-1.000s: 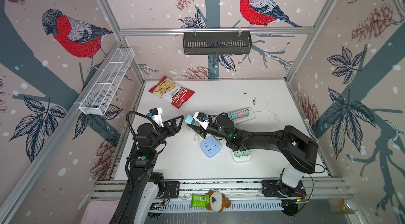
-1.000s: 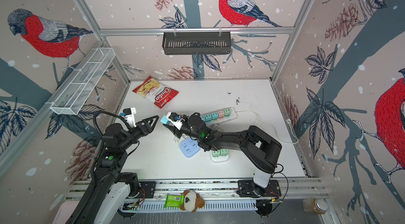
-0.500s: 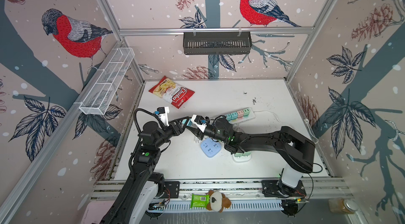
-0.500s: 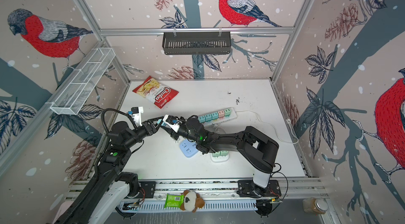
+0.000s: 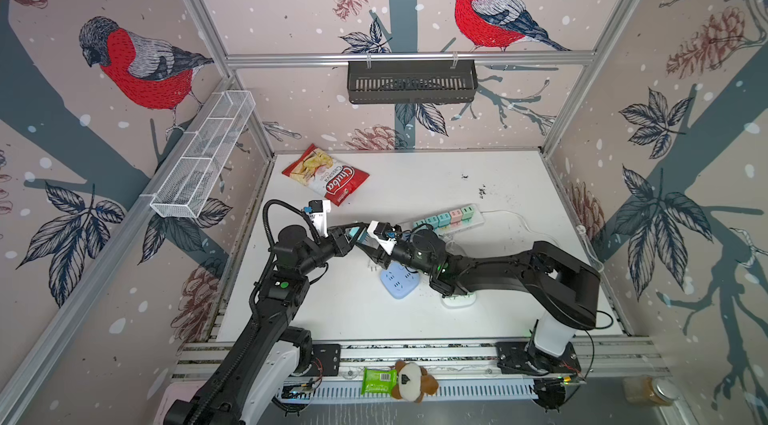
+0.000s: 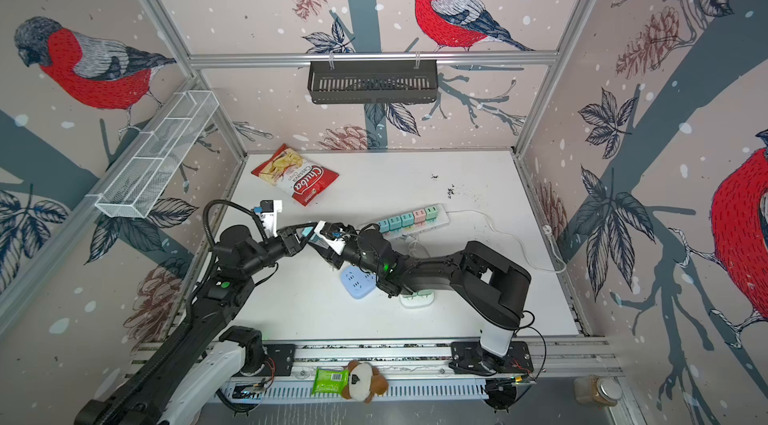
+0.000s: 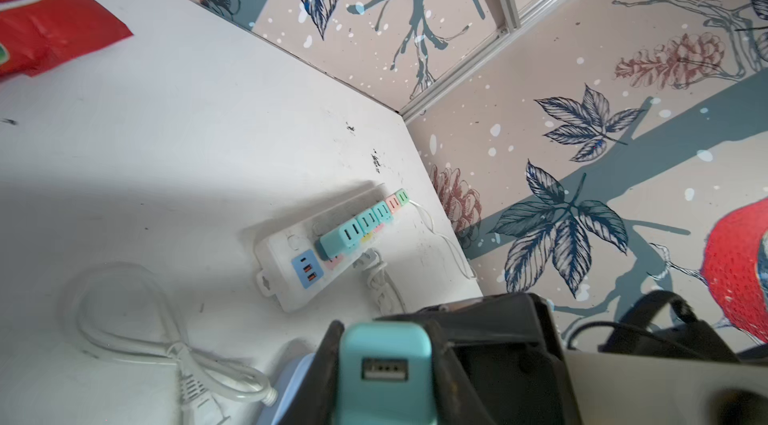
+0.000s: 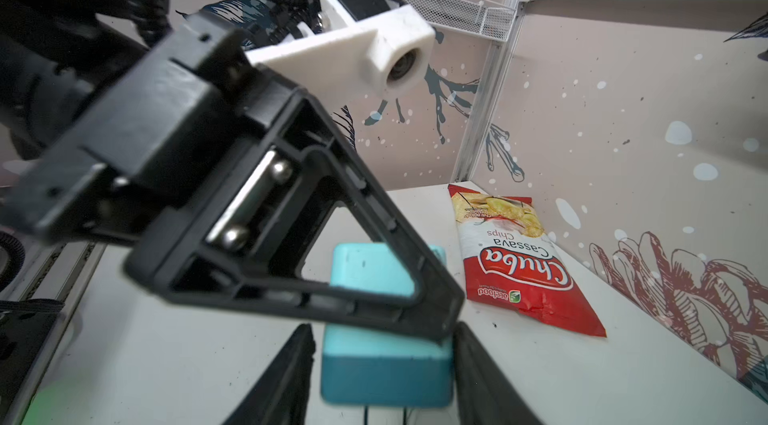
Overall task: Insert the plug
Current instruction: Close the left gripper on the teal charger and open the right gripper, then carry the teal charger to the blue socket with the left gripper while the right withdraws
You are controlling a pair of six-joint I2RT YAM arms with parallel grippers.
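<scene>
Step in hand: mid-air handover of the plug between the two grippers. Insertion is judged not yet begun.
Left gripper: pinching the plug body by its two sides.
Right gripper: its jaws flank the same plug, with a thin gap showing beside it. Judged spread and not carrying the load.
Plug location: lifted off the table, just left of centre in both top views, where the two grippers meet.
Plug appearance: teal, boxy, with rounded corners and a USB port in one face. The prongs are visible.
Next move: the right gripper should back away without dragging the plug askew. The left gripper should then carry it to the power strip, right of centre in both top views, and square the prongs to a free socket.
Free socket: cannot be confirmed, as coloured adapters fill most of the row.
</scene>
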